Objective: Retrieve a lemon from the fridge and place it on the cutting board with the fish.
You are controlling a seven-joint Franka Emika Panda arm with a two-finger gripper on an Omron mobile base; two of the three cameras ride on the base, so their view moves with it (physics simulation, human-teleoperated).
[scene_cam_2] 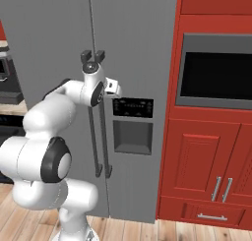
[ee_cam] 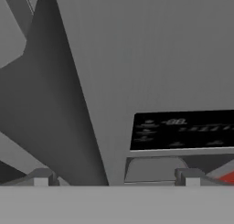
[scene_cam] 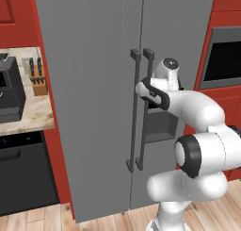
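Observation:
The fridge (scene_cam: 94,84) stands straight ahead, a tall grey cabinet with both doors closed and two long vertical bar handles (scene_cam: 139,131) at the seam. My gripper (ee_cam: 115,177) is open and close up against the right door. Its fingertips (ee_cam: 41,177) stand wide apart, and a dark handle bar (ee_cam: 68,109) runs between them. In the right base view my hand (scene_cam_2: 96,90) sits in front of the upper part of the handles (scene_cam_2: 102,146) and hides the fingers. The lemon, the cutting board and the fish are out of view.
A dark display panel (scene_cam_2: 133,107) and dispenser recess (scene_cam_2: 132,135) sit in the right fridge door. Red cabinets with a wall oven (scene_cam_2: 216,70) stand to the right. To the left are a counter (scene_cam: 28,114) with a knife block (scene_cam: 37,77), a black appliance (scene_cam: 9,91) and a black dishwasher (scene_cam: 26,173).

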